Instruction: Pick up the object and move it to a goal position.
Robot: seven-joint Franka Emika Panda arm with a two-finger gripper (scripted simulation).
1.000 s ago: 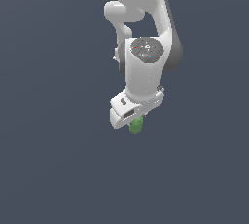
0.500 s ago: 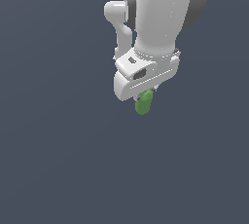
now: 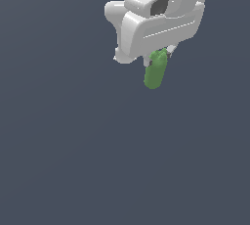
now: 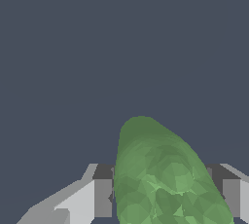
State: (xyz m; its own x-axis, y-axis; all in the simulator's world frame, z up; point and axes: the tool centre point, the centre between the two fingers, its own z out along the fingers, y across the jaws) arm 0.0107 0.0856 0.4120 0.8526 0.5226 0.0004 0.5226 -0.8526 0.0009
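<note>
The fingers (image 4: 102, 196) stand on either side of the object (image 4: 163, 177) in the wrist view, one grey pad at each flank with the green body filling the space between them, so they read as clenched on it rather than released. The gripper (image 3: 161, 55) in the exterior view hides little of that contact behind its white housing, and nearly the whole object (image 3: 156, 75) shows beneath it.

From the fingers outward, the object's long axis runs straight away from the palm: its lumpy end sits up between the pads and its rounded end points down and out, well past the fingertips. It hangs close to upright in the exterior view, leaning slightly. So the grasp is near one end, and most of the length is overhang.

The object is in the air, carried by the arm, with only the plain dark bench (image 3: 73, 160) behind it. No goal marker shows in either view, so which way the carry must go cannot be told. My judgement is that the overhanging tip, not the fingers, sets the clearance for any descent.
</note>
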